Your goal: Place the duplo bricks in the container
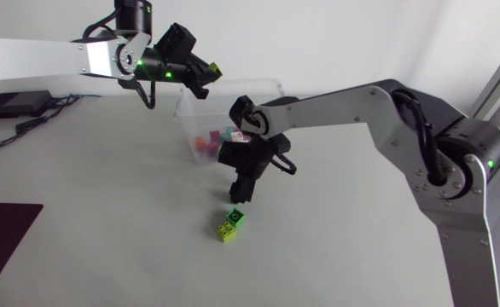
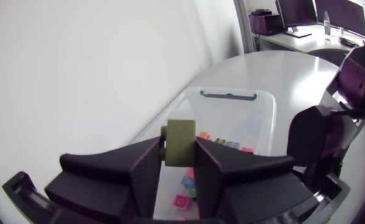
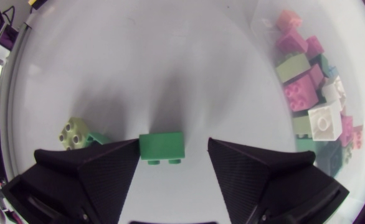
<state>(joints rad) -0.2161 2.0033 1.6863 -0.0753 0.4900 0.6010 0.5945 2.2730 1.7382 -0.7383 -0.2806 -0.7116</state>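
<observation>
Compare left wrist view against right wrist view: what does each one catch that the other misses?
Left wrist only: left gripper shut on a yellow-green duplo brick, with the clear plastic container ahead of it, its far rim in sight. Right wrist only: right gripper open over the white table, a dark green duplo brick lying untouched between its fingers, a lime duplo brick beside one finger. Shared: the container and its pile of loose mixed-colour bricks.

Left tool (image 2: pixel 178 162) raised, clamping a brick (image 2: pixel 180 140); right tool (image 3: pixel 173 144) lowered, jaws apart.
</observation>
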